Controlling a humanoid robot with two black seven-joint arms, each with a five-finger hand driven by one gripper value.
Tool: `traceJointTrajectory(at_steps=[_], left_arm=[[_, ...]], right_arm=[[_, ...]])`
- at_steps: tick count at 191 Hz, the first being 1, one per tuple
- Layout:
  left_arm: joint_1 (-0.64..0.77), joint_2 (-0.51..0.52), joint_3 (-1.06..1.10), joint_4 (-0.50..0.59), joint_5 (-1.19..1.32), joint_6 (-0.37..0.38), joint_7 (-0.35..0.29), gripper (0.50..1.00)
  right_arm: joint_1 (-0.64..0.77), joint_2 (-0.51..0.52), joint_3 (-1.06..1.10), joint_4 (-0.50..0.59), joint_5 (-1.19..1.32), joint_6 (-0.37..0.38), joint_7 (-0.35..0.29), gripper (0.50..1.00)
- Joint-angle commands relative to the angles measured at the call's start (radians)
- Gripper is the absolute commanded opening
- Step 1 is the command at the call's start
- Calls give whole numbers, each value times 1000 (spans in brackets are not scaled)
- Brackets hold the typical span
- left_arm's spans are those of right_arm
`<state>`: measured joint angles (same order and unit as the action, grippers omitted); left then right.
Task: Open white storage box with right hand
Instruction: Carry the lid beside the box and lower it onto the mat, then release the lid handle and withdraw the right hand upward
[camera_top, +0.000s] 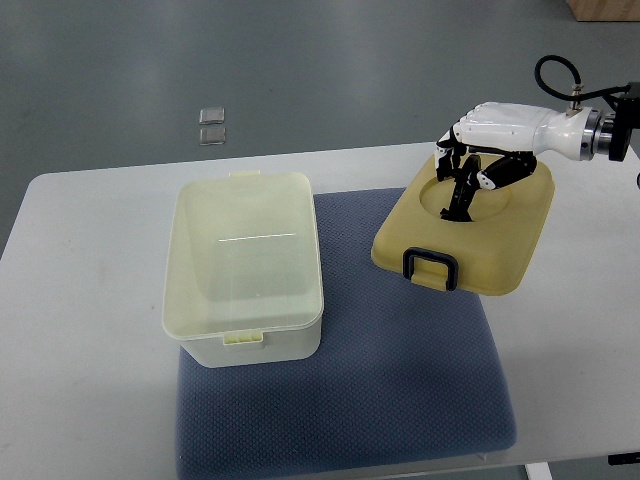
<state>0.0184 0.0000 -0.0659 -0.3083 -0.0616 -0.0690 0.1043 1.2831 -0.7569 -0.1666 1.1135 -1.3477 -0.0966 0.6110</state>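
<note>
Top view, single frame.

Table (80, 300): white, rounded corners, fills most of the frame; grey floor beyond its far edge.

Floor, beyond the table, left of centre: two small clear squares (211, 125), one just behind the other, touching or nearly so.

Mat (400, 380): blue-grey, textured, lies on the middle of the table and reaches its near edge.

Box (244, 266): white to pale cream, rectangular, upright, open at the top. It sits on the left part of the mat, with its left side overhanging onto bare table. Inside appears empty; a thin bright streak of reflection shows on the bottom. A small latch tab shows on the far rim and another on the near rim.

Lid (500, 240): pale yellow-cream, off the box and well apart from it to the right. It is turned at an angle to the box. Its left part is over the mat's right far corner, the rest over bare table. A black handle (430, 268) sits at its near-left edge. A round recess shows on its top. Whether the lid rests flat or is lifted slightly I cannot tell.

Right hand (470, 170): white shell, black fingers (462, 200), arm enters from the right edge with a black cable above the wrist. It is over the far part of the lid. Fingers curled downward, tips reaching into the round recess and touching the lid there. A firm grasp cannot be confirmed.
</note>
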Motion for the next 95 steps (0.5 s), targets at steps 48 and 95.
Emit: traceJointTrajectory(at_steps=[48, 95], left_arm=[[0, 0, 0, 0, 0, 0, 0, 1000], [0, 0, -2, 1, -1, 0, 0, 1000]], right_arm=[[-94, 171, -5, -66, -37, -71, 0, 500], [-128, 274, -5, -87, -44, -80, -8, 775]])
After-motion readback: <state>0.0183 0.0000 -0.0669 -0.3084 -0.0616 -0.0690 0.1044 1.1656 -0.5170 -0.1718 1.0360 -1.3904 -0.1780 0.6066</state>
